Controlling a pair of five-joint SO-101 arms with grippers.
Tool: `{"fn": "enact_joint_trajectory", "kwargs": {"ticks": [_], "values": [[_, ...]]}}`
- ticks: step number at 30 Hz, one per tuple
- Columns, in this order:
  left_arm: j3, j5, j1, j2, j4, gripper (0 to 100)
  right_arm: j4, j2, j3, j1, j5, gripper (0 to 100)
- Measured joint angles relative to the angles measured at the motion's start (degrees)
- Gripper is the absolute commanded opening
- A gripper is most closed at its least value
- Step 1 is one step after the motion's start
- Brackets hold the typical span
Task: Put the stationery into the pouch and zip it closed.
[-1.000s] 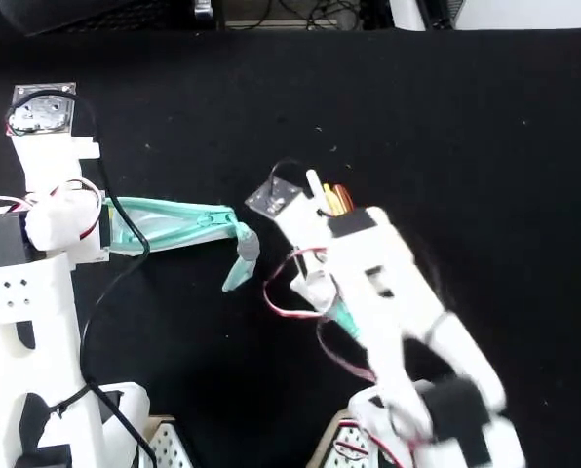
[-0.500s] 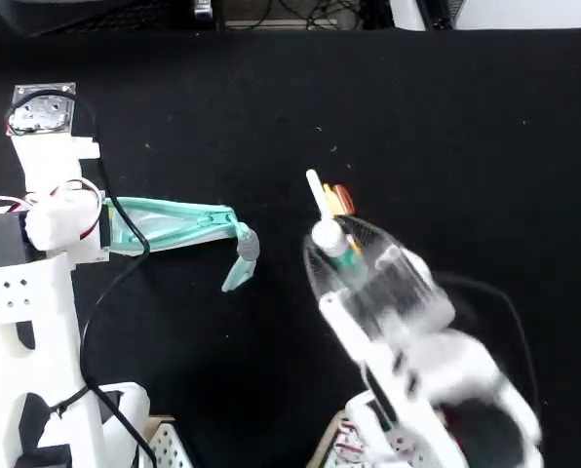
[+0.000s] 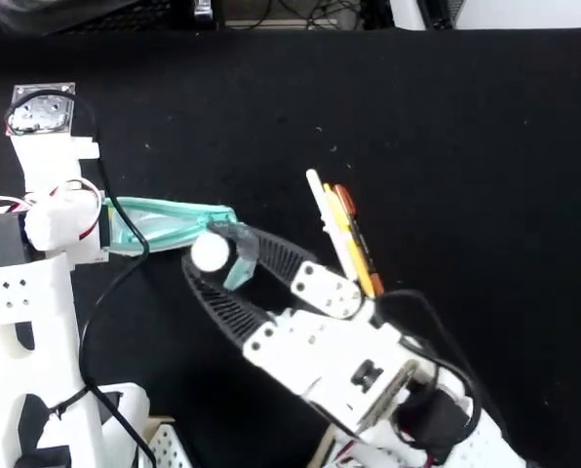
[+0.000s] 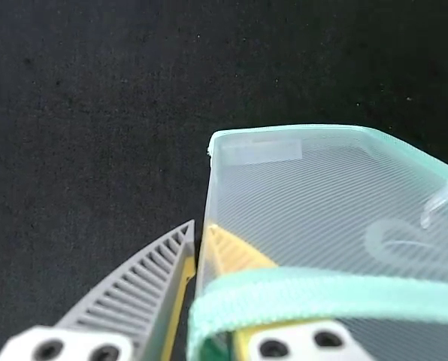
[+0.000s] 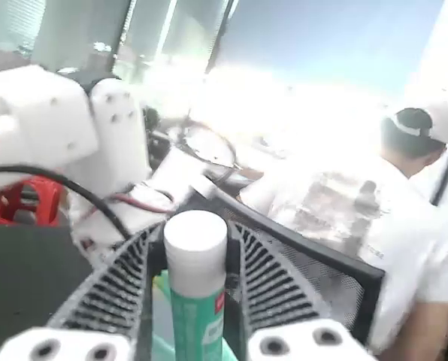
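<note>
Your right gripper [image 3: 205, 255] is clamped on the glue stick [image 5: 196, 256]. It's a smooth cylinder with a green body and white cap, standing upright between the tips of the ribbed black fingers with the cap up. It hangs at one end of the pouch [image 3: 164, 224]. That's translucent, fine-striped plastic with a teal zip band, lying lengthwise across the black table [image 3: 466, 146]. Your left gripper [image 4: 201, 233] pinches its wall. Farther out, three slim pens [image 3: 344, 234] lie parallel, pointing away.

Ribbed translucent pouch [image 4: 322, 210], seemingly plastic
</note>
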Motion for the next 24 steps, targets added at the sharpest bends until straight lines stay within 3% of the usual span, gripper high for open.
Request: {"fn": "enact_joint_trajectory", "kwargs": {"ticks": [6,14,24], "values": [[0.0,0.0,0.0,0.0,0.0,3,-8.4,6.0,0.4,-1.4,0.4,1.2],[0.0,0.0,0.0,0.0,0.0,3,-23.8,23.8,0.5,-1.8,8.2,1.2],[0.1,0.0,-0.2,0.0,0.0,3,-26.7,30.9,5.9,1.8,8.7,1.2]]}}
